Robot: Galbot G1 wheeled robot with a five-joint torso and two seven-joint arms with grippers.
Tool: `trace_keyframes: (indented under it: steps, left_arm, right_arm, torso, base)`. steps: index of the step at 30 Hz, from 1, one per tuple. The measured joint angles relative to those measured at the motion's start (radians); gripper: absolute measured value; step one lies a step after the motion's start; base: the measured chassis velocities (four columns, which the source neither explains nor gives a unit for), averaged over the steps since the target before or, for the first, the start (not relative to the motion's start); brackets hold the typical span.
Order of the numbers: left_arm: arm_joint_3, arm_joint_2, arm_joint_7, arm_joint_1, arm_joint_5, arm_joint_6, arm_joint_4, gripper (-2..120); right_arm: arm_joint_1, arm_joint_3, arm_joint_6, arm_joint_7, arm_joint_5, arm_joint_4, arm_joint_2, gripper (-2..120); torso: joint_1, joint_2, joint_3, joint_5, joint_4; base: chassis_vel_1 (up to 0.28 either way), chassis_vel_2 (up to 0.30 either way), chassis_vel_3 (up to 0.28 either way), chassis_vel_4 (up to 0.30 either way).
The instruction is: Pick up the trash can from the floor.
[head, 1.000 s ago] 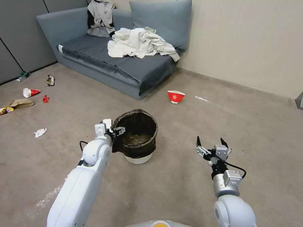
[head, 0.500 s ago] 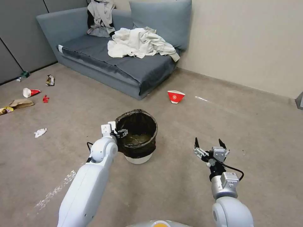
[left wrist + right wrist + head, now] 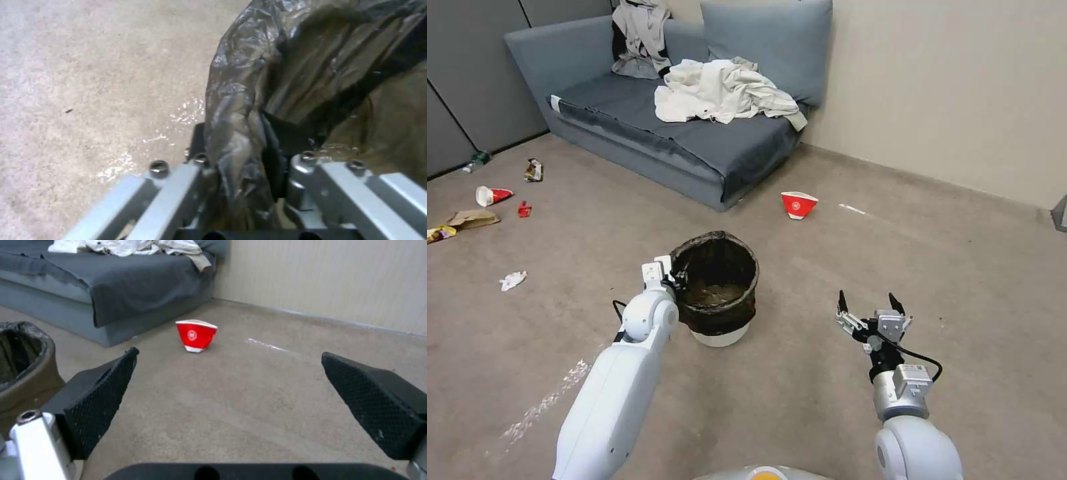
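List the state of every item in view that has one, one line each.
Trash can: upright on the floor, bag-lined, rim pinched.
Left end effector: shut on the trash can rim.
Right end effector: open, empty, above the floor.
Red paper bowl: upright on the floor.
Sofa: strewn with clothes.

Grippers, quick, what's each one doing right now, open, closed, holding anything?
Left gripper: closed on the bag-lined rim of the trash can, which stands on the floor.
Right gripper: open, holding nothing, off to the can's right.
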State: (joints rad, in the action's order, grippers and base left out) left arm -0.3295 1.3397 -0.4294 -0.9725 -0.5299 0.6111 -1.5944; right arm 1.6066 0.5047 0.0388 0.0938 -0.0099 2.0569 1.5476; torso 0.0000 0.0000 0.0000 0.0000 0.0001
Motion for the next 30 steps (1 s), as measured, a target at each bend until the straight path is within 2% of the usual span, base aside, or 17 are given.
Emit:
trace_keyframes:
  steps: [2,3,6,7,11,12,15,17,19,20,23,30]
  left_arm:
    - [0.002,-0.008,0.023,-0.014,-0.006,-0.042,-0.010,7]
    - [0.002,-0.008,0.023,-0.014,-0.006,-0.042,-0.010,7]
    - [-0.006,-0.026,0.086,-0.051,0.003,-0.115,-0.033,6]
    - [-0.006,-0.026,0.086,-0.051,0.003,-0.115,-0.033,6]
    - [-0.024,-0.046,0.159,-0.112,0.050,-0.224,-0.081,5]
    - [-0.024,-0.046,0.159,-0.112,0.050,-0.224,-0.081,5]
    - [-0.045,-0.063,0.202,-0.165,0.059,-0.284,-0.151,5]
    - [-0.050,-0.066,0.209,-0.175,0.059,-0.294,-0.164,5]
    - [-0.074,-0.075,0.245,-0.231,0.046,-0.332,-0.250,5]
    - [-0.074,-0.075,0.245,-0.231,0.046,-0.332,-0.250,5]
    - [-0.097,-0.081,0.259,-0.292,0.028,-0.358,-0.332,5]
    - [-0.114,-0.081,0.261,-0.340,0.037,-0.370,-0.391,5]
  right_arm:
    - [-0.001,0.000,0.000,0.000,0.000,0.000,0.000,100]
    - [-0.001,0.000,0.000,0.000,0.000,0.000,0.000,100]
    - [-0.004,0.000,0.000,0.000,0.000,0.000,0.001,100]
    - [-0.004,0.000,0.000,0.000,0.000,0.000,0.001,100]
    - [-0.010,0.000,0.000,0.000,0.000,0.001,-0.001,100]
    - [-0.010,0.000,0.000,0.000,0.000,0.001,-0.001,100]
    - [-0.016,0.000,0.001,0.000,0.000,0.004,-0.003,100]
    - [-0.017,0.000,0.001,0.000,0.000,0.004,-0.003,100]
    - [-0.019,-0.003,0.003,0.000,0.001,0.008,-0.002,100]
    - [-0.019,-0.003,0.003,0.000,0.001,0.008,-0.002,100]
    - [-0.022,-0.003,0.003,0.000,0.001,0.008,0.000,100]
    - [-0.022,-0.003,0.003,0.000,0.001,0.014,0.001,100]
  torso:
    - [0.000,0.000,0.000,-0.0003,-0.0002]
    - [0.000,0.000,0.000,-0.0003,-0.0002]
    - [0.000,0.000,0.000,-0.0004,-0.0002]
    - [0.000,0.000,0.000,-0.0004,-0.0002]
    - [0.000,0.000,0.000,-0.0002,0.0000]
    - [0.000,0.000,0.000,-0.0002,0.0000]
    - [0.000,0.000,0.000,0.0000,0.0001]
    - [0.000,0.000,0.000,0.0002,0.0002]
    - [0.000,0.000,0.000,0.0000,-0.0002]
    - [0.000,0.000,0.000,0.0000,-0.0002]
    - [0.000,0.000,0.000,0.0000,-0.0001]
    - [0.000,0.000,0.000,0.0001,0.0000]
  base:
    - [0.000,0.000,0.000,0.000]
    - [0.000,0.000,0.000,0.000]
    - [0.000,0.000,0.000,0.000]
    - [0.000,0.000,0.000,0.000]
    - [0.000,0.000,0.000,0.000]
    - [0.000,0.000,0.000,0.000]
    - [0.000,0.000,0.000,0.000]
    - [0.000,0.000,0.000,0.000]
    - [0.000,0.000,0.000,0.000]
    - [0.000,0.000,0.000,0.000]
    - [0.000,0.000,0.000,0.000]
    - [0.000,0.000,0.000,0.000]
